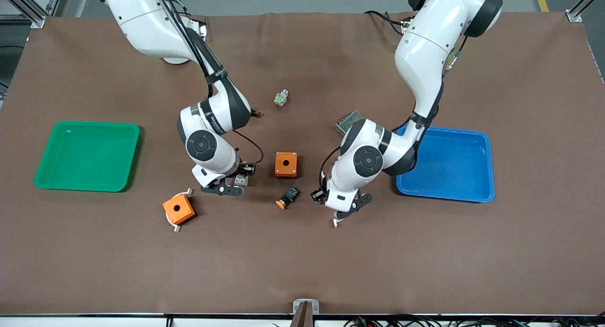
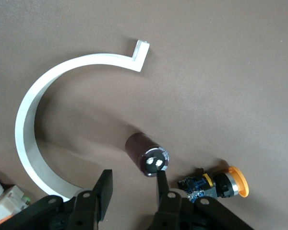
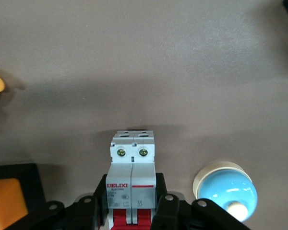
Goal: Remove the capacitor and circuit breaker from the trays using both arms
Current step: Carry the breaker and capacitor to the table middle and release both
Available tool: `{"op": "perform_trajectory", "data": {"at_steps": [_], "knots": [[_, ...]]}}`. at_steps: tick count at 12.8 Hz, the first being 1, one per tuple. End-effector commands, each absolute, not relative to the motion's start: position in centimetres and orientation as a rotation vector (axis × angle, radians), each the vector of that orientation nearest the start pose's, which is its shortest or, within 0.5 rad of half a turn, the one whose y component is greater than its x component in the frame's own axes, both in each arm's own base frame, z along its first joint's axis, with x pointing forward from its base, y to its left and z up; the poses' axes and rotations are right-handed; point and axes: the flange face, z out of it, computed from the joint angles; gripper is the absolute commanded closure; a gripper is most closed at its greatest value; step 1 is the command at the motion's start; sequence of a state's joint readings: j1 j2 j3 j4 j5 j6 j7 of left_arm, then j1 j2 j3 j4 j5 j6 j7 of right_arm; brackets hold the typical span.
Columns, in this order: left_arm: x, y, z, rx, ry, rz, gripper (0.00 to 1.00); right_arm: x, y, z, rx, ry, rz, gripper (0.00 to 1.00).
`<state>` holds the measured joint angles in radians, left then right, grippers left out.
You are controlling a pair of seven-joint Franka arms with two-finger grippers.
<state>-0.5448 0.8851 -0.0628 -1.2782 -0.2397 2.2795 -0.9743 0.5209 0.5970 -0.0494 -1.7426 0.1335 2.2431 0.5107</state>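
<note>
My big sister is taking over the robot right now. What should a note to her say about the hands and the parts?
Left hand: low over the mat, fingers parted, the capacitor lying on the mat between them, looks just let go.
Right hand: shut on the circuit breaker, low at the mat near the orange box.
Green tray and blue tray show nothing inside.
Done: both parts are out of the trays.
Left: release the circuit breaker, then lift both arms away.

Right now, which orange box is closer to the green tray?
The orange box with white tabs, nearer the front camera. The other orange box sits mid-table, farther from the green tray.
</note>
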Motion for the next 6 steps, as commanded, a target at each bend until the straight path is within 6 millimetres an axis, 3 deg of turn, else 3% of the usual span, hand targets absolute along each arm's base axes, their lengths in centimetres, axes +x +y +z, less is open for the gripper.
{"op": "perform_trajectory", "data": {"at_steps": [1,2,3,4,6], "knots": [[63.3,-43.2,23.0,-3.281,-0.885,0.143,0.50,58.7,30.9,23.3,-3.087,0.232,0.184,0.84],[63.3,-43.2,23.0,-3.281,-0.885,0.143,0.50,58.7,30.8,23.3,-3.077,0.247,0.197,0.62],[63.3,-43.1,23.1,-3.280,-0.887,0.143,0.48,58.6,30.8,23.4,-3.074,0.254,0.204,0.18],[63.6,-42.8,23.9,-3.285,-0.895,0.130,0.41,58.7,30.7,23.5,-3.071,0.259,0.204,0.00],[65.2,-40.3,27.2,-3.287,-0.948,0.097,0.07,58.9,30.5,24.7,-3.067,0.254,0.191,0.00]]}}
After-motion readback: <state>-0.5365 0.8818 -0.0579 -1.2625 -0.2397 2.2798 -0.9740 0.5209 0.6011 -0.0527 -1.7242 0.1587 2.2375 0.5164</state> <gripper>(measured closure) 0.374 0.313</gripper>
